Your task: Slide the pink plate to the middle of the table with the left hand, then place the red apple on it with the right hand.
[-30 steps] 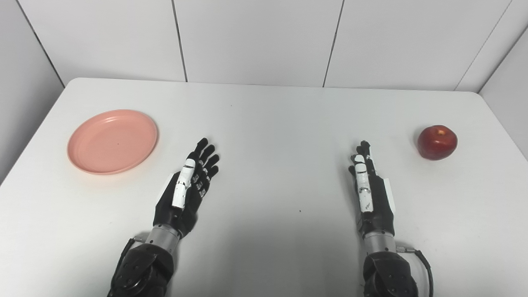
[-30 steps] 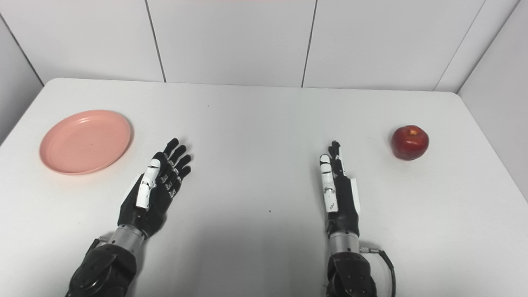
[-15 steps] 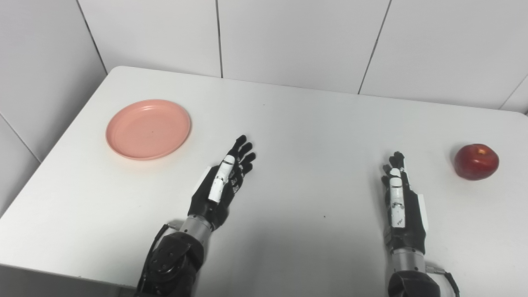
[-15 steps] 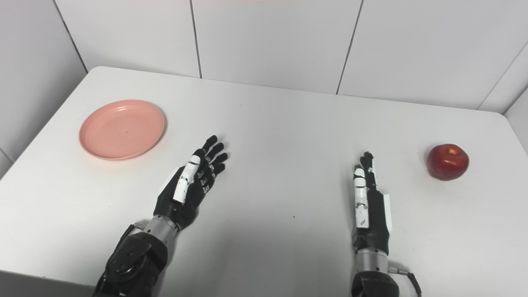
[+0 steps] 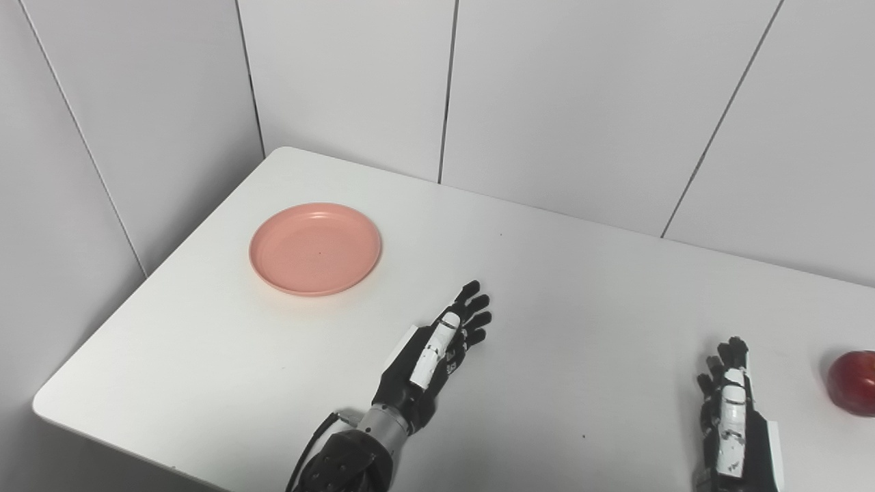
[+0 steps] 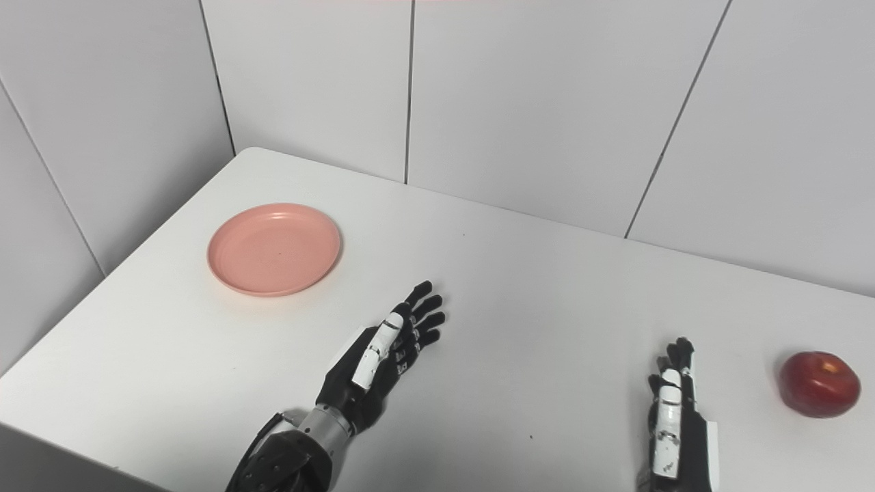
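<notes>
The pink plate [image 5: 315, 248] lies empty on the white table [image 5: 581, 287], at the far left. My left hand [image 5: 432, 355] is open and empty, held on edge over the table, to the right of and nearer than the plate, well apart from it. My right hand [image 6: 673, 417] is open and empty at the bottom right, held on edge. The red apple [image 6: 819, 383] stands on the table to the right of the right hand, apart from it; the left eye view cuts it at the right border [image 5: 854, 381].
White wall panels close the table at the back and left [image 5: 137, 123]. The table's left corner and near edge [image 5: 48, 406] show at the bottom left.
The whole picture has shifted: the camera has turned left and up, showing more wall and the table's left corner. The plate, apple and both hands keep their places on the table.
</notes>
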Robot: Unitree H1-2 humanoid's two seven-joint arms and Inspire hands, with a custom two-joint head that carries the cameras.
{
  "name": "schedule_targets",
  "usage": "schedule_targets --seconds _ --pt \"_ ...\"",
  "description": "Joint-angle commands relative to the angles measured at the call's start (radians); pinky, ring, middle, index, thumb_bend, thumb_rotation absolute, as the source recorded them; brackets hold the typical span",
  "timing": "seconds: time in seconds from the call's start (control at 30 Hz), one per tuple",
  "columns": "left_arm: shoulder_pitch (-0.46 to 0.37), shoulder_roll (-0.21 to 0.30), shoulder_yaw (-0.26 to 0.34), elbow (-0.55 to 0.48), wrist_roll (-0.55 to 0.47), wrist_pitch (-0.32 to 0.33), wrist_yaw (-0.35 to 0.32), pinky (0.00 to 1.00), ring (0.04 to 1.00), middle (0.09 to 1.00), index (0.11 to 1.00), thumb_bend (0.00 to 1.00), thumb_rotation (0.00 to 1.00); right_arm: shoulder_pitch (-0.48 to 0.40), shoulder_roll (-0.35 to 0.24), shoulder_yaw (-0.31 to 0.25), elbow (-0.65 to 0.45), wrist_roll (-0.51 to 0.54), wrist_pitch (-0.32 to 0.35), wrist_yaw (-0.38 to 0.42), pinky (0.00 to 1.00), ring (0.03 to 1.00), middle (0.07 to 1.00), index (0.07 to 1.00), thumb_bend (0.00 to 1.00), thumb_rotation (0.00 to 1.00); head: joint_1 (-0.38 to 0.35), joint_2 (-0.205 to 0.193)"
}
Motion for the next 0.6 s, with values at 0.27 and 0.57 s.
schedule_targets --seconds 0.27,0.57 --pt "0.011 -0.011 -0.006 0.007 0.009 0.005 0.006 0.97 0.960 0.973 0.962 0.44 1.00 0.016 -0.004 -0.009 0.019 -0.011 -0.049 0.003 1.00 0.997 0.999 0.996 0.19 1.00 -0.001 0.005" --pt "0.005 0.002 -0.001 -0.004 0.011 -0.001 0.001 0.96 0.956 0.968 0.951 0.44 1.00 0.016 0.005 -0.010 0.010 0.004 -0.039 0.006 1.00 1.000 1.000 1.000 0.18 1.00 0.001 0.008"
